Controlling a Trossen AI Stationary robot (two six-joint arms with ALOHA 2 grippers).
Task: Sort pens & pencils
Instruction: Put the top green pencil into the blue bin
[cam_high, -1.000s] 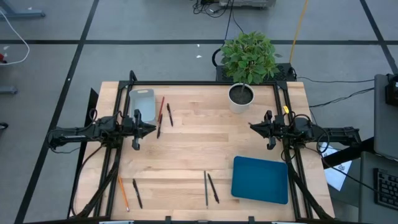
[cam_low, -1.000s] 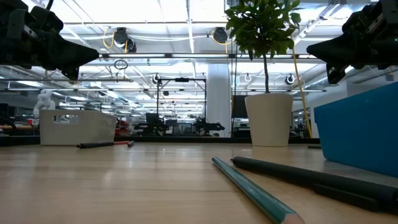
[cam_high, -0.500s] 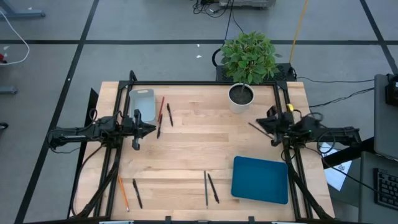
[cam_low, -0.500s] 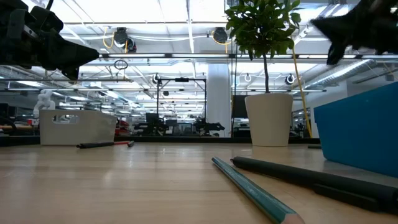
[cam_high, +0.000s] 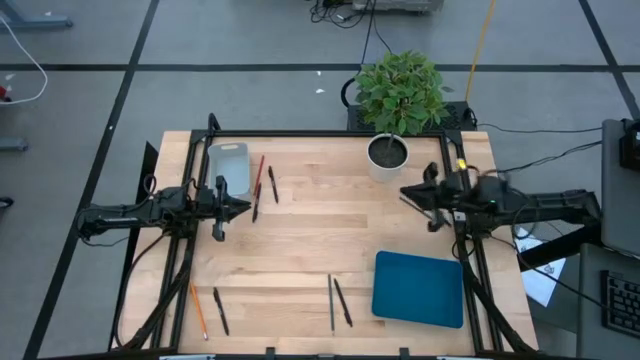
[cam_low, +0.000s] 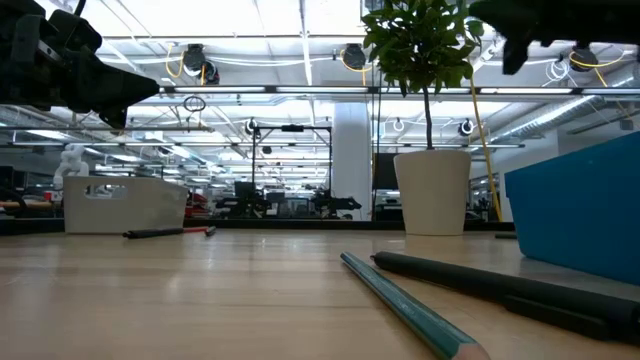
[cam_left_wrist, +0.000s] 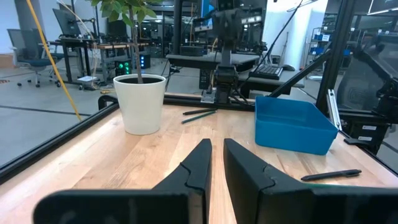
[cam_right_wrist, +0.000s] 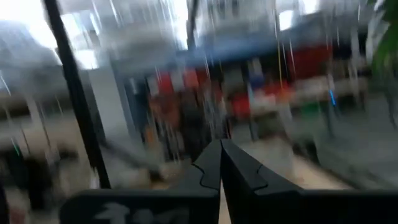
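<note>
Pens and pencils lie flat on the wooden table in four groups, one of them a pen and a pencil under my right gripper. A red pencil (cam_high: 259, 176) and two black pens (cam_high: 272, 184) are beside the grey tray (cam_high: 229, 165) at the far left. An orange pencil (cam_high: 198, 310) and a pen (cam_high: 220, 311) are at the near left. A green pencil (cam_high: 331, 302) and a pen (cam_high: 343, 302) are near the front middle. My left gripper (cam_high: 247, 208) hovers level by the grey tray, its fingers (cam_left_wrist: 200, 163) a narrow gap apart with nothing between them. My right gripper (cam_high: 405, 192) is shut, high above the table's right side.
A blue tray (cam_high: 420, 288) sits at the near right. A white pot (cam_high: 387, 156) with a leafy plant stands at the far edge, close to my right gripper. Black frame rails run along the table's left and right sides.
My right gripper has risen well above the table and tipped its fingers upward, staying shut. Nothing on the table has moved.
</note>
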